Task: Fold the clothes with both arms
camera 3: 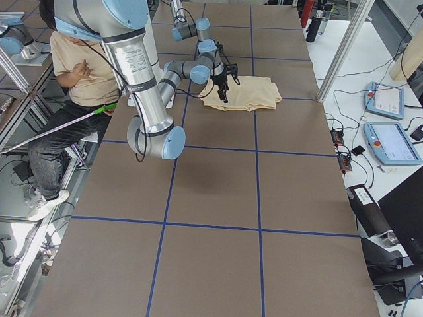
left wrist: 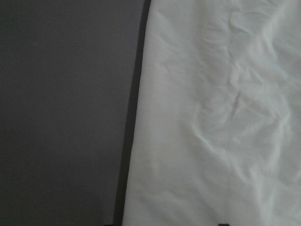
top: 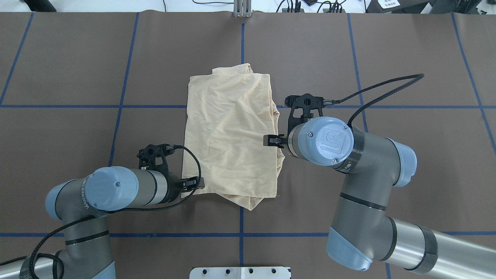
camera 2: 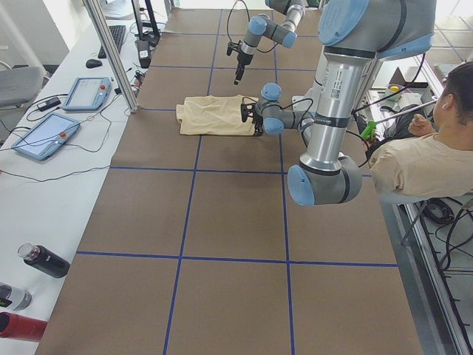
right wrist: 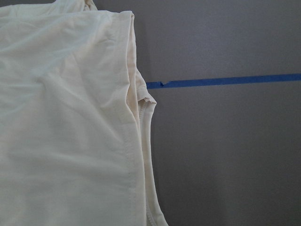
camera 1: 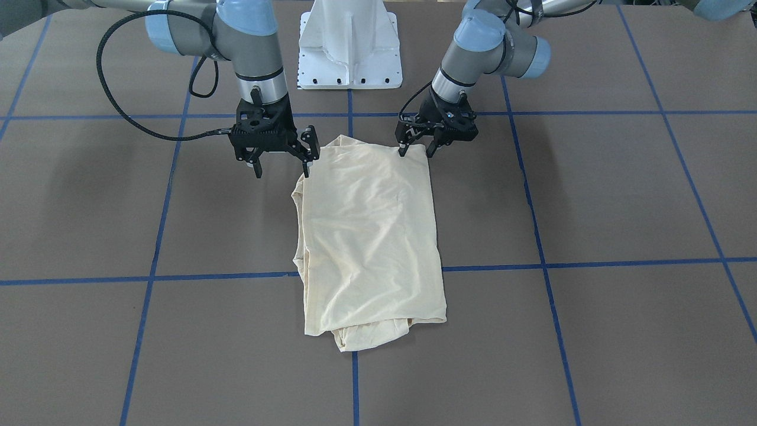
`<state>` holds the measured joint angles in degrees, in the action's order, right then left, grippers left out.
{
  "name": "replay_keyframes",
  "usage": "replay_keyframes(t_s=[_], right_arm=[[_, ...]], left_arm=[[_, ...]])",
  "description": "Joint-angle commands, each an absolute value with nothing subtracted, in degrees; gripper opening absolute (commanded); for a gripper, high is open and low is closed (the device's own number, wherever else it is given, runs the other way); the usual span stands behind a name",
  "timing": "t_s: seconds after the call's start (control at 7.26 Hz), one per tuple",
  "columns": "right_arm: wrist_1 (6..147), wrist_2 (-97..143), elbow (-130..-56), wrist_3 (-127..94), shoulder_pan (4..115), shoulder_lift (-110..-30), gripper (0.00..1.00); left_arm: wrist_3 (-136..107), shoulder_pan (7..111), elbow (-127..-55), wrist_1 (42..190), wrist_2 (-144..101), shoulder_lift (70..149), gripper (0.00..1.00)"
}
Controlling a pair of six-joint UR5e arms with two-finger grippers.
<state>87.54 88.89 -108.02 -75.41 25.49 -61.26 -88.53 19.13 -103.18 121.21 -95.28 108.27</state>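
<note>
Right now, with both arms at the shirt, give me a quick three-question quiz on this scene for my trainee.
1. True or false: the shirt lies folded on the table with no print showing on its upper face.
2. Where is the left hand? A) at a corner of the shirt on the robot's side; B) over the middle of the shirt; C) far from the shirt, over bare table.
3. Fill in: the fingers of the right hand stand ___ (open or shut).

Key: 1 true; 2 A; 3 open.
</note>
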Motion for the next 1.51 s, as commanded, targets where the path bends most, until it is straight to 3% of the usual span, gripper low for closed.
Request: replay_keyframes(t_s=[0.0, 0.28, 0.41, 0.69, 1.38], right_arm=[[87.5, 88.9, -108.0, -75.4, 25.5, -61.3, 1.00], [87.5, 88.9, -107.9, -75.2, 25.5, -61.3, 1.00], [87.5, 88.9, -107.9, -75.1, 25.5, -61.3, 1.00], [87.5, 89.0, -107.8, -75.1, 25.4, -61.3, 1.00], [82.3, 81.9, -105.3, -84.3, 19.2, -61.7, 0.96]], left_arm=[[-89.2, 19.0, -103.0, 121.2, -95.2, 108.3, 0.58], [-89.2, 19.0, -103.0, 121.2, -95.1, 108.3, 0.52], [-89.2, 18.9, -103.0, 121.2, -95.1, 108.3, 0.39], [-89.2, 18.9, -103.1, 121.2, -94.9, 108.2, 0.00], [-89.2, 18.9, -104.0, 121.1, -95.0, 108.4, 0.00]])
